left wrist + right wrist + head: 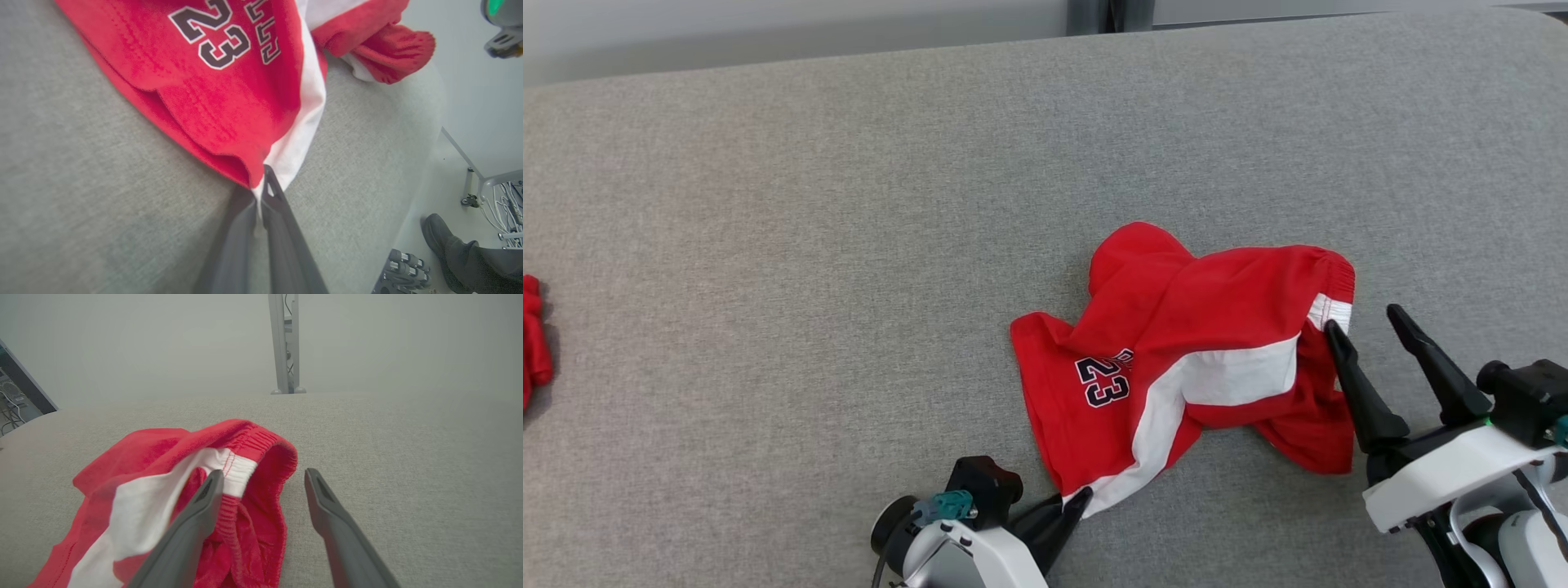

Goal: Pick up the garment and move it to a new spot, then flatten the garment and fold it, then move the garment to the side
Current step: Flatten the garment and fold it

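- One red garment [1176, 343], crumpled, white-striped and numbered 23, lies right of centre on the surface. One more red scrap [533, 343] sits at its far left edge.
- Two grippers: the left gripper [1081, 496] pinches the garment's white hem corner, and the right gripper [1364, 320] stands spread at the gathered elastic waistband.
- The grey woven surface [849, 245] looks padded, and a person's dark shoe [435, 228] rests on the pale floor.

The shorts [1176, 343] lie on the table [849, 204], their hem corner [1104, 495] at the left gripper [1078, 496]'s tips, their waistband [1333, 286] beside the right gripper [1363, 318]'s left finger.
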